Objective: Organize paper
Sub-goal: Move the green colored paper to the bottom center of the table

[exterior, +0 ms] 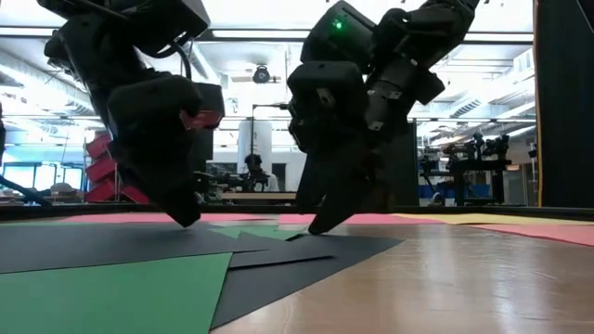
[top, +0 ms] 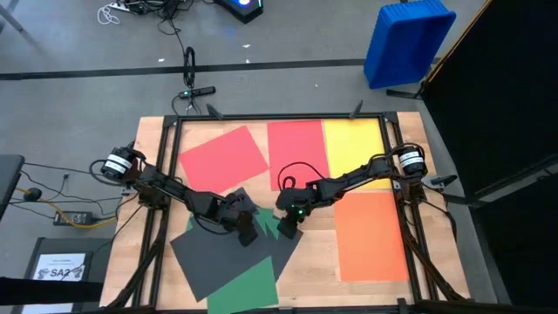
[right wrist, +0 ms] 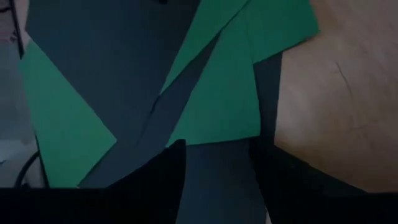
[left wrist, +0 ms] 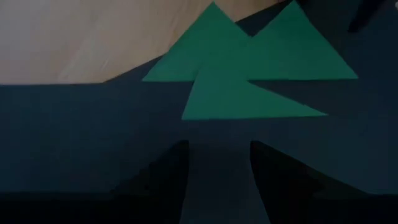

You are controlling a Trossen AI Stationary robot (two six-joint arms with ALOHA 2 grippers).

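Coloured sheets lie flat on the wooden table: two red (top: 222, 157) (top: 296, 150), one yellow (top: 353, 146), one orange (top: 370, 235). Near the front edge, dark grey (top: 205, 253) and green (top: 248, 288) sheets overlap in a loose pile. Both grippers are down on this pile, close together. My left gripper (top: 246, 228) (exterior: 188, 221) is open over dark grey paper, with green corners (left wrist: 249, 68) ahead of it. My right gripper (top: 286, 227) (exterior: 318, 225) is open over a dark grey sheet (right wrist: 217, 180), beside green paper (right wrist: 217, 106). My left gripper comes from above, slanting toward the table's right, and its open fingertips (exterior: 190, 223) meet the top dark grey sheet (left wrist: 217, 174), which lies flat. My right gripper slants down from the right, and its open fingertips (exterior: 314, 228) touch the flat dark grey sheet (right wrist: 217, 186) near the pile's right edge.
A black cable loop (top: 292, 170) lies across the red sheet behind the right gripper. Metal frame rails (top: 161, 209) (top: 410, 218) run along both table sides. Bare wood (top: 314, 262) shows between pile and orange sheet. A white "SA2" sheet (top: 61, 266) and a blue bin (top: 405, 39) sit off the table.
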